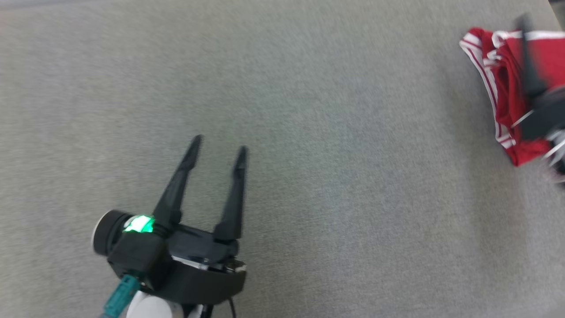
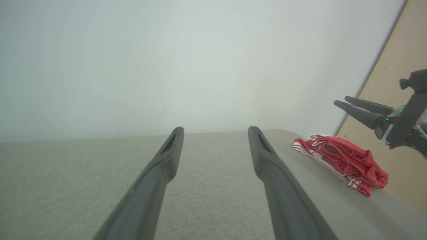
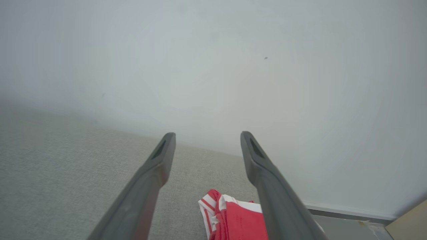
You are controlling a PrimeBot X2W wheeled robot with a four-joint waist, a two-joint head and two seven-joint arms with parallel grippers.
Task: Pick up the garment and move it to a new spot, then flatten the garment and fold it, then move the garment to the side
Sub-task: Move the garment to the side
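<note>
Where the grey cloth surface [image 1: 309, 132] runs to its right edge, the red garment [image 1: 507, 88] with white stripes is seen lying in a compact, bunched heap. It is placed at the upper right of the head view. In the left wrist view it is shown close to the surface's edge, with a tan upright panel beyond.

Right gripper [image 3: 207, 135]: fingers are spread wide, with nothing gripped between them. In its own wrist view the garment is seen below and between the two fingers, partly covered by one of them. In the left wrist view the gripper is seen raised above the garment and apart from it. In the head view it is blurred over the cloth, so contact cannot be told there.

Left gripper [image 1: 219, 145]: jaws are spread wide and nothing is held. It is positioned over bare surface at the lower left, well apart from the garment. A green light [image 1: 140, 224] is lit on its wrist. A pale wall [image 2: 200, 66] is seen behind the surface.
</note>
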